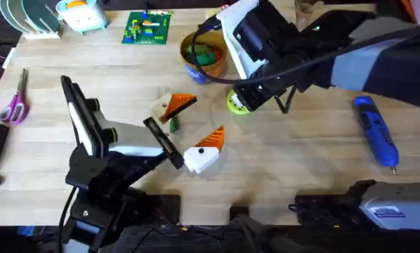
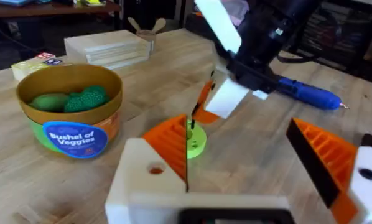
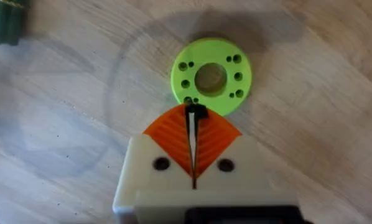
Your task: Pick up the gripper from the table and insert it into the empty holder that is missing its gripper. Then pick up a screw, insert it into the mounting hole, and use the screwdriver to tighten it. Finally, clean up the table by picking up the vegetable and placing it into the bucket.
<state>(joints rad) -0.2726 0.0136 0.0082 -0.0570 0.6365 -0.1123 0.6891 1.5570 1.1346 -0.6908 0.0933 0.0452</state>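
Note:
My right gripper is shut, with a small black screw pinched at its tips over the edge of a lime-green disc with holes. My left gripper stands open near the table's middle, its white fingers carrying orange pads. The dark-green vegetable lies on the table off to one side of the disc. Beyond the disc stands the tan bucket with a blue label, green toy vegetables inside. The blue screwdriver lies at the right of the table.
Purple-handled scissors lie at the left edge. A green brick plate sits at the back, a stack of light wooden blocks behind the bucket. The right arm hangs over the back right.

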